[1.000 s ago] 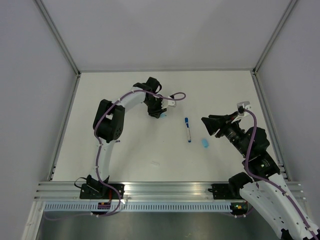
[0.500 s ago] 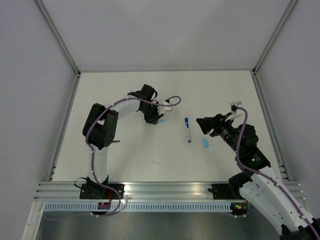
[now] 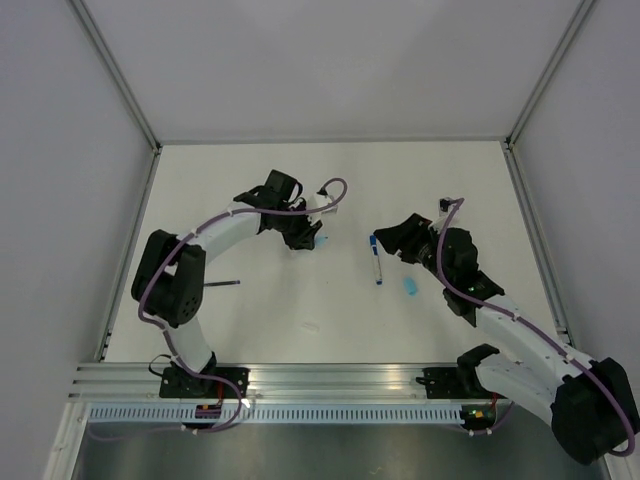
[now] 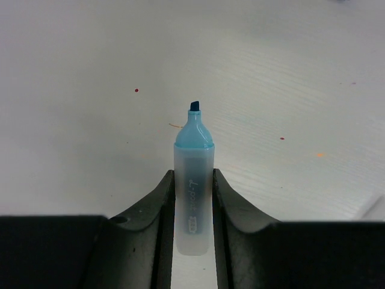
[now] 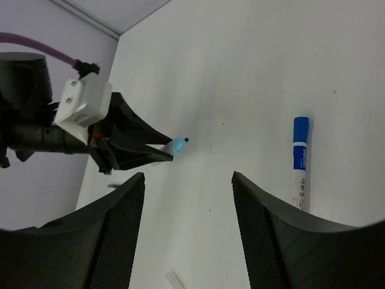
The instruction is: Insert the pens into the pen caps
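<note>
The pale blue marker [image 3: 319, 243] is the only pen off the counter [image 3: 450, 180] so far, so you are early in the job: no pen can be seen going into a cap. In the top view the left tool [image 3: 306, 237] holds that marker left of centre, the white pen [image 3: 377, 260] lies flat in the middle with blue at both ends, and the pale blue cap [image 3: 409, 286] rests just right of it, apart from it. The right tool [image 3: 388, 240] hangs near the white pen's far end without touching it. A thin dark pen [image 3: 224, 284] lies well to the left, beside the left arm, with no cap near it. From the left wrist you can see the tool clamped on the marker's translucent barrel, with the bare chisel tip pointing away over the counter. From the right wrist the right tool's fingers stand wide apart with nothing between them, the white pen lying off to their right. By my reading, you have still to fetch the pale cap, seat it on the marker, then deal with the other pens.
</note>
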Action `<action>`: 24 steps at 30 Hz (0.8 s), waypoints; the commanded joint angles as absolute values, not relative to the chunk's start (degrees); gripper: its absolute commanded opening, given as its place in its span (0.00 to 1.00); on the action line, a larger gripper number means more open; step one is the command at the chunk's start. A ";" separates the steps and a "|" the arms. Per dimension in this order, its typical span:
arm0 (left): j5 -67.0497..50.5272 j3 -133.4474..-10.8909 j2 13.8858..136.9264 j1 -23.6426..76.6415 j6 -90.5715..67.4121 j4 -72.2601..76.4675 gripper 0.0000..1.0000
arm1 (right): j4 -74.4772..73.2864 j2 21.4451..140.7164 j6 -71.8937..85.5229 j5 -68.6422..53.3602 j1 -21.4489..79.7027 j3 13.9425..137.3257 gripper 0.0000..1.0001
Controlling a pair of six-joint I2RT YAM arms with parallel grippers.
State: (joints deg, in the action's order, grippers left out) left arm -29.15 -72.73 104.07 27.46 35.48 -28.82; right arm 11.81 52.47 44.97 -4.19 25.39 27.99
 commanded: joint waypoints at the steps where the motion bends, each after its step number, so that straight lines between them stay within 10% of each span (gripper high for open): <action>1: -32.16 -70.41 97.92 27.60 29.19 -24.44 0.02 | 20.91 57.03 50.44 -2.99 26.54 28.47 0.68; 24: -38.93 -53.53 85.70 32.61 6.24 9.48 0.02 | 31.99 69.43 52.65 12.83 39.19 33.93 0.68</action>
